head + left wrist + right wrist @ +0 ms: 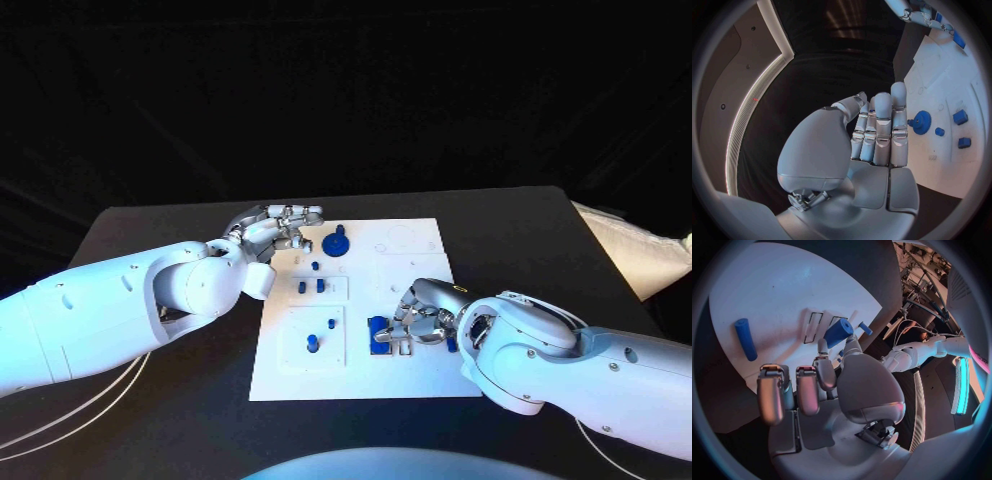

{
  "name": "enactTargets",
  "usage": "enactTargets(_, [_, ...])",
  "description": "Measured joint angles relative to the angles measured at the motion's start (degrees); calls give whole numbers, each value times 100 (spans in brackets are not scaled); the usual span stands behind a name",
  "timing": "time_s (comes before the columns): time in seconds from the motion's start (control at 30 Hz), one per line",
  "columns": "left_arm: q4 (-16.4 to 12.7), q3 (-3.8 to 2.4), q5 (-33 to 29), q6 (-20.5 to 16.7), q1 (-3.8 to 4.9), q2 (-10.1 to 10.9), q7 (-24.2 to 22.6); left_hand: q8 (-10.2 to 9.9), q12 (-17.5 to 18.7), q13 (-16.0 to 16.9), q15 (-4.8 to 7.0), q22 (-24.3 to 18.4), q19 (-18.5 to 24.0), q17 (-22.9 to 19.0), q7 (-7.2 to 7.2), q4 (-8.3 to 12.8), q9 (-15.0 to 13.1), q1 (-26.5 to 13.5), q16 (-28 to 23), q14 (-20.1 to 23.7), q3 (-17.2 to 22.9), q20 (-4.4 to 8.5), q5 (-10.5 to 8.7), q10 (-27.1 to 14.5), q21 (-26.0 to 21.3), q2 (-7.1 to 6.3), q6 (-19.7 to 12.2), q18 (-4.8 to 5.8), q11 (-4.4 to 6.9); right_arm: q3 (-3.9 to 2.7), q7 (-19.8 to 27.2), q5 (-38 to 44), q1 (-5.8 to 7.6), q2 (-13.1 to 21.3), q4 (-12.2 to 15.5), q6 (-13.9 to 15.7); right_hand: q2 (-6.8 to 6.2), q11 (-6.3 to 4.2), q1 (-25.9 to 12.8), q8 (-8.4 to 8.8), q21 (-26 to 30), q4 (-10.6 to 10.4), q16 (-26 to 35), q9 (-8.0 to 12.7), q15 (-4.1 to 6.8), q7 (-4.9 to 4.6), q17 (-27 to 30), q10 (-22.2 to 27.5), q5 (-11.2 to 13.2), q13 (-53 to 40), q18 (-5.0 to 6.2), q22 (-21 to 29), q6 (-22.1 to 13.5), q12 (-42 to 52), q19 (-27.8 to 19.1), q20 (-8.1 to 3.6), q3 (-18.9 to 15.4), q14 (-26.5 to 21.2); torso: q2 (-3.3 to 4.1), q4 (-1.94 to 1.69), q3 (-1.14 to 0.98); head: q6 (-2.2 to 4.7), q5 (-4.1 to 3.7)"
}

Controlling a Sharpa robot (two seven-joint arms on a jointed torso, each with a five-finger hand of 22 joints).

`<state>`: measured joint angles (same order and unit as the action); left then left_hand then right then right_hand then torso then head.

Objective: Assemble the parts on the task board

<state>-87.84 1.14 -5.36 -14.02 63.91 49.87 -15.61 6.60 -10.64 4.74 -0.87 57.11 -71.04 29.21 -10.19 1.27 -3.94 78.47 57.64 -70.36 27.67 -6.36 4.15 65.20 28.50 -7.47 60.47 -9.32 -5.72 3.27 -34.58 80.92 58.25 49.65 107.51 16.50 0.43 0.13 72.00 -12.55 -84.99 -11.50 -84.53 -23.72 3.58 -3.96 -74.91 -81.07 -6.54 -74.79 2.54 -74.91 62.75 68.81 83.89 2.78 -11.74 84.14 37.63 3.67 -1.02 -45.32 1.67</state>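
Observation:
The white task board (418,380) lies mid-table. A blue gear (336,243) sits near the board's far left corner. My left hand (274,228) hovers beside the gear (922,121), and this left hand (879,130) has straight fingers and holds nothing. My right hand (426,315) is low over the board's near right part. That right hand (817,385) pinches a short blue cylinder (839,332) between thumb and a finger. A blue rod (746,339) lies flat on the board (773,290).
Several small blue pegs (302,287) stand in the board's left panels, one more (313,343) nearer me. A white bag (627,245) sits off the table's right edge. Cables (87,410) hang at the near left. Black table (159,240) surrounds the board.

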Motion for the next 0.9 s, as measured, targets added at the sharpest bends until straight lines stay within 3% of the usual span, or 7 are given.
enactTargets(0.23, [-2, 0, 2, 4, 0, 4, 5, 0, 0, 0, 0, 1, 0, 0, 0, 0, 0, 0, 0, 0, 0, 0, 0, 0, 0, 0, 0, -1, 0, -21, 25, 200, 6, -54, 20, -12, -12, 8, 343, -51, 0, 251, 0, -102, 19, 29, 1, 7, 3, -13, 1, 0, 29, -25, 0, 0, 81, -23, -1, -3, 0, -16, -3])
enactTargets(0.9, [-11, 0, 6, 8, -1, 42, 14, 0, 0, 0, 0, 1, 0, 1, 0, 0, -1, 0, 0, 0, 0, 0, 0, 0, 0, 0, 0, 0, 0, -37, 77, 480, -30, -114, -33, -85, -20, 7, 427, -117, 0, 336, 0, -181, 63, 66, -4, 8, -24, -40, 3, -4, 90, 32, 1, -42, 86, -22, -1, -1, 2, -64, 9])
